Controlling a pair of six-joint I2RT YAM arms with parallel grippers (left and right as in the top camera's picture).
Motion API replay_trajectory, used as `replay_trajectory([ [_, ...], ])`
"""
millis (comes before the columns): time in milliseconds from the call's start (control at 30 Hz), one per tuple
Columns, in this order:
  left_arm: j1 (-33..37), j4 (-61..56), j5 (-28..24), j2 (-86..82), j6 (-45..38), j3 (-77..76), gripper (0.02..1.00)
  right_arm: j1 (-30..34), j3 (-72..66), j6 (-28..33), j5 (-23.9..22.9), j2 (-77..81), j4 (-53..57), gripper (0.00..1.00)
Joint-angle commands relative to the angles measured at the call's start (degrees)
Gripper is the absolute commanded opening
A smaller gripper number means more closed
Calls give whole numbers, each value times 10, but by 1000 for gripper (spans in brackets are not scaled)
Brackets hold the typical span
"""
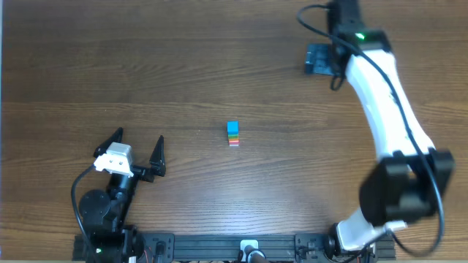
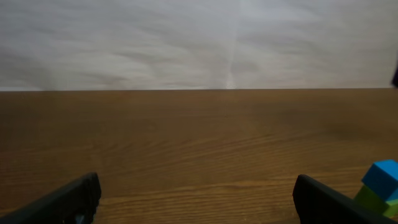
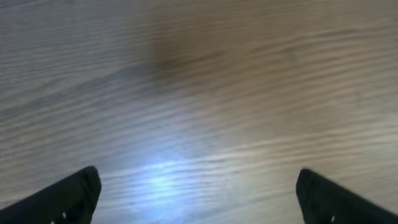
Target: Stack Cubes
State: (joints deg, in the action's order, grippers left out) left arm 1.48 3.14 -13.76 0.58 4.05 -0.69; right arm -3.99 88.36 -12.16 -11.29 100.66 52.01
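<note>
Right arm (image 1: 384,95) wearing white shells over black joints, green light (image 1: 359,35) glowing at its wrist, black cable (image 1: 300,20) trailing, left arm (image 1: 110,204) showing black links, left gripper (image 1: 137,142) empty, white camera housing mounted on it, black fingers (image 1: 158,152).

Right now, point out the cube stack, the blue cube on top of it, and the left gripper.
cube stack (image 1: 232,136), top view, middle of the stack's visible side.
blue cube (image 2: 384,176), left wrist view, middle of its visible face.
left gripper (image 1: 140,135), top view, midway between its open fingertips.
</note>
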Motion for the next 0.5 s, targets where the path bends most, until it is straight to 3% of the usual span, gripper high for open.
replay_trajectory([
  [33,3,-2,-8,-3,-8,4,998,38,-109,46,22,-131,-67,993],
  [367,3,-2,-8,-3,-8,4,998,65,-405,75,117,-470,-215,991],
  [500,3,-2,-8,-3,-8,4,998,65,-519,75,129,-631,-272,993],
])
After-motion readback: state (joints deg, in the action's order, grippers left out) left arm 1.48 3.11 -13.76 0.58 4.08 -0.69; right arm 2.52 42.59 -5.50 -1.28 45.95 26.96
